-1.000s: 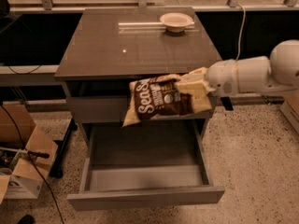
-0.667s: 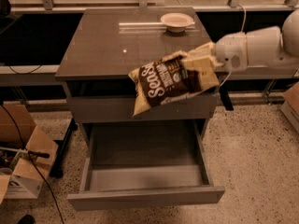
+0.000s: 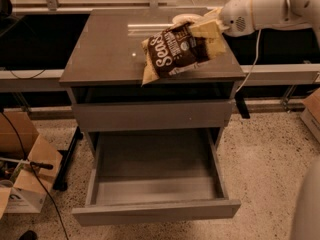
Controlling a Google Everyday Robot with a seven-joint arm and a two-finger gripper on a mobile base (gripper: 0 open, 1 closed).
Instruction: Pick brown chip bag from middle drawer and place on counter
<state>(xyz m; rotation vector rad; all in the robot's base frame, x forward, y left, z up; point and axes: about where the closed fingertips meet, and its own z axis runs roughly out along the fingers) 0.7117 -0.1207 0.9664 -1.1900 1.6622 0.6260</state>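
The brown chip bag, dark brown with white lettering and a cream lower end, hangs tilted over the right front part of the counter. My gripper is shut on the bag's upper right end and holds it just above the glossy top. The white arm reaches in from the upper right. The middle drawer is pulled out below, and its grey box has nothing in it.
A white bowl sits at the counter's back right, partly behind the bag and gripper. A closed grey drawer front is above the open one. Cardboard boxes and cables lie on the floor at left.
The gripper has lifted the bag up and back, from in front of the top drawer to over the counter's right side. The view of the cabinet is unchanged.
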